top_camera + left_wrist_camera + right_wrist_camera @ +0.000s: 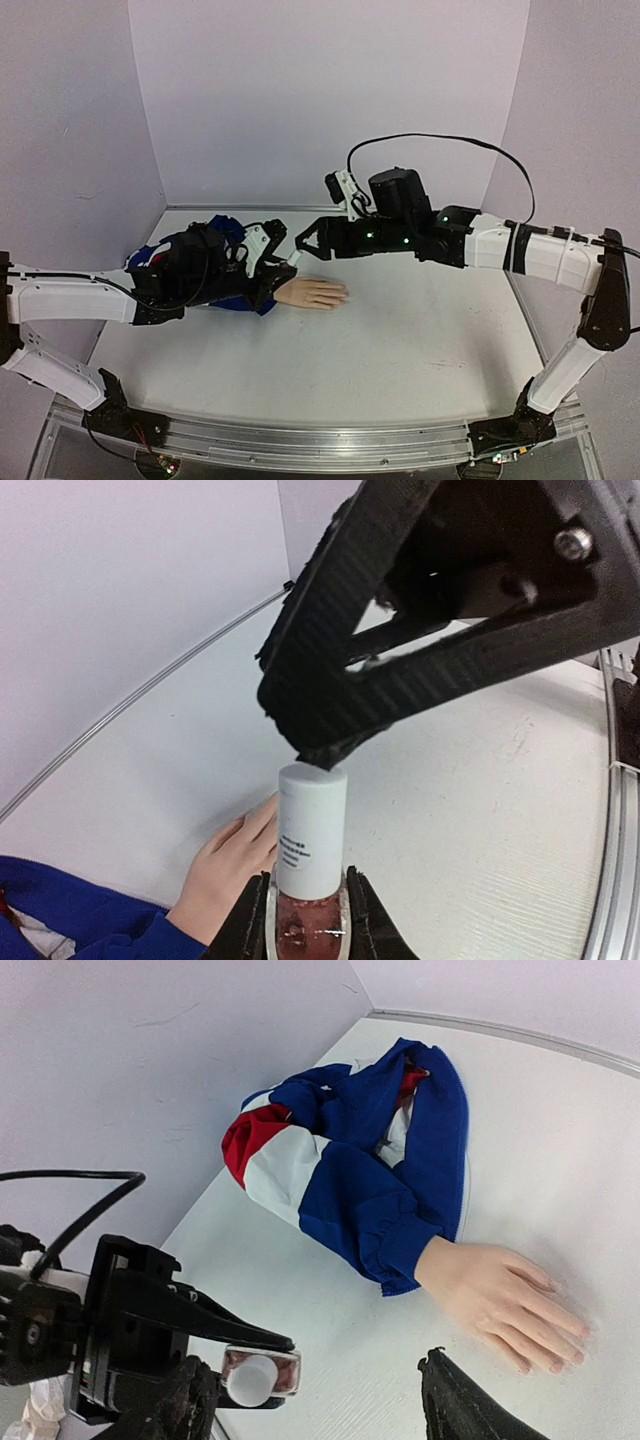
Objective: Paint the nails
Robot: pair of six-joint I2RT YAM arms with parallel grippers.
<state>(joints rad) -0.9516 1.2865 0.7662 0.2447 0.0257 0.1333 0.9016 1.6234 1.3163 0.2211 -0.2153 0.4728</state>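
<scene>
**Left jaws pinch the bottle, right jaws spread at its cap**

Over the white tabletop (400, 350), the left gripper (308, 925) has its jaws pressed on the small pink bottle (310, 880), one at each side of the glass body. The white cap (312, 800) of the bottle points toward the right gripper (325, 1405). That gripper reaches in from the right side with its jaws spread, and they hold nothing. In the left wrist view one black fingertip (318, 752) seems to touch the end of the cap. In the right wrist view the cap sits close to one finger, with a wide gap to the other.

Just beside the bottle, the pale mannequin hand (495, 1295) lies flat on the tabletop, palm down. Its fingers point to the right in the top view. The nails (578, 1330) are at the ends of those fingers, too small to see clearly, and apart from both grippers.

Farther back, the blue, red and white sleeve (350, 1160) is bunched up behind the wrist, toward the back left corner.
</scene>
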